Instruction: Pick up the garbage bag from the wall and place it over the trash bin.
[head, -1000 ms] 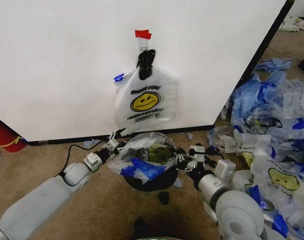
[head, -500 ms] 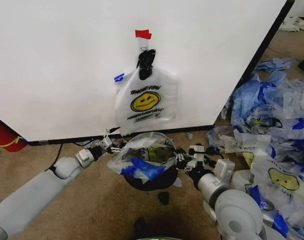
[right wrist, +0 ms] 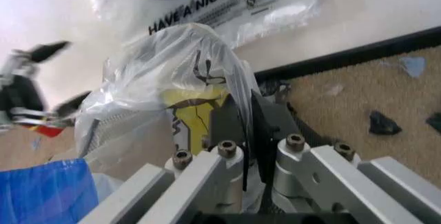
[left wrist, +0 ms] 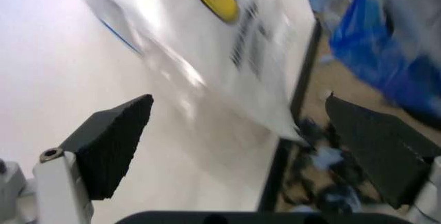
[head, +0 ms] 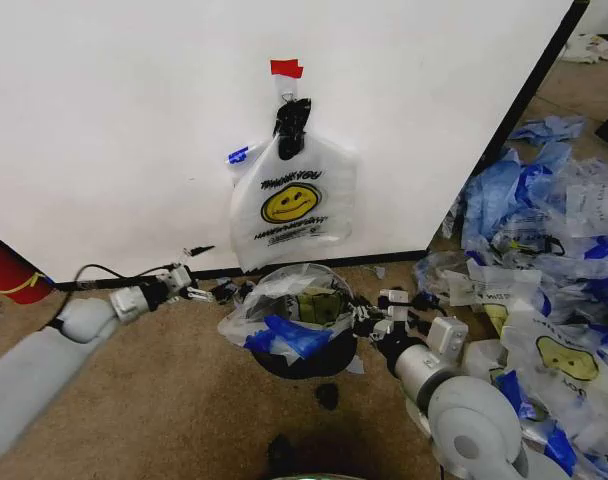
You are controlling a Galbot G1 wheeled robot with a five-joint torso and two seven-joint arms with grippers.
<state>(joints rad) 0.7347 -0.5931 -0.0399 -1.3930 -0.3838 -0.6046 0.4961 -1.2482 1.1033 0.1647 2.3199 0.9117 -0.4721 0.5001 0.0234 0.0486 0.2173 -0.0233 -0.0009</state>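
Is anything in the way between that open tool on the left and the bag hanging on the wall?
Nothing visible: the left tool, jaws open, is low beside the wall, the hanging bag up to its right.

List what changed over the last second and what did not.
The left end effector pulled back from the rim of the trash bin, moving to the robot's left along the foot of the wall, and is now open and apart from the bin. The right end effector stayed shut on the garbage bag at the bin's right rim. The other smiley bag stayed hanging on the wall.
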